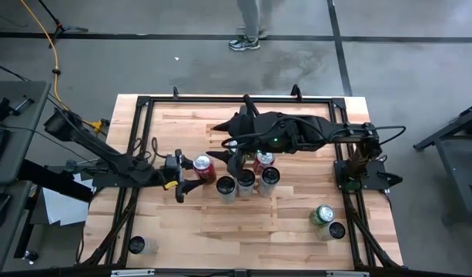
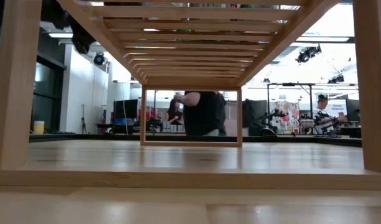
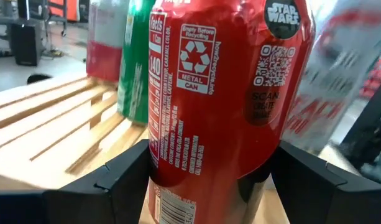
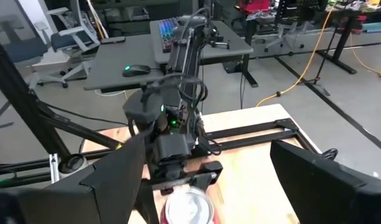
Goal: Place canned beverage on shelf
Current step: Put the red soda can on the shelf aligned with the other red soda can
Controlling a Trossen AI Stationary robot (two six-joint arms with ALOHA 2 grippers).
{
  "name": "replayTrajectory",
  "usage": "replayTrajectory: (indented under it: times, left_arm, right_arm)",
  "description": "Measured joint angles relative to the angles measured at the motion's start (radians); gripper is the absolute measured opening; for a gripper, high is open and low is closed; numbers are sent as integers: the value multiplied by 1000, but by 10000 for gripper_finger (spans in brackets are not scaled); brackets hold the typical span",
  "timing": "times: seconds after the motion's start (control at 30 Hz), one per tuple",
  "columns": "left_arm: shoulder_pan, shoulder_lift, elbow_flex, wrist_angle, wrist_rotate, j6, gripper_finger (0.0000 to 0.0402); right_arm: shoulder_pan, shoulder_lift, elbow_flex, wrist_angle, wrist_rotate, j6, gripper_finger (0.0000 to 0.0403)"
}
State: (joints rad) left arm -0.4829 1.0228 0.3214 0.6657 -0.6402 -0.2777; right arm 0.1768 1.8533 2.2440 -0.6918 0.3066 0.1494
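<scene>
Your left gripper (image 1: pixel 191 178) is clamped around the red can (image 1: pixel 204 166), one dark finger (image 3: pixel 109 183) pressed on each side of its body in the left wrist view, so the can sits squarely between them. That can stands at the left edge of the shelf (image 1: pixel 297 201), the slatted wooden rack on the counter (image 1: pixel 135 131), just beside the cluster of cans already there. In the left wrist view a green can (image 3: pixel 135 68) and another red-and-white can (image 3: pixel 104 38) stand on the slats just beyond the held can.

Your right gripper (image 1: pixel 237 163) hangs over the same cluster, on the far side of the red can from the left gripper. Its fingers (image 4: pixel 109 180) stand spread apart with nothing between them, and the red can's silver top (image 4: pixel 188 208) shows below, with the left arm behind it.

Well away from the red can, a green can (image 1: pixel 322 215) lies by a dark-topped can (image 1: pixel 336 229) near the right arm's base.
</scene>
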Motion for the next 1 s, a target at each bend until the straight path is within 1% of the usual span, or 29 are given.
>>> replayTrajectory:
  times: [0.17,0.3,0.5,0.63,0.87,1.0]
  left_arm:
    - [29,63,3,67,32,2,270]
    - [41,97,6,99,34,3,271]
    - [45,111,6,112,38,2,328]
    - [45,109,5,97,37,2,348]
    - [45,109,5,100,53,10,354]
    - [45,87,5,102,55,18,354]
  right_arm:
    - [0,0,0,0,4,0,330]
    - [0,0,0,0,8,0,330]
    - [0,0,0,0,8,0,330]
    - [0,0,0,0,8,0,330]
    - [0,1,0,-9,9,-1,330]
    - [0,1,0,-17,9,-1,330]
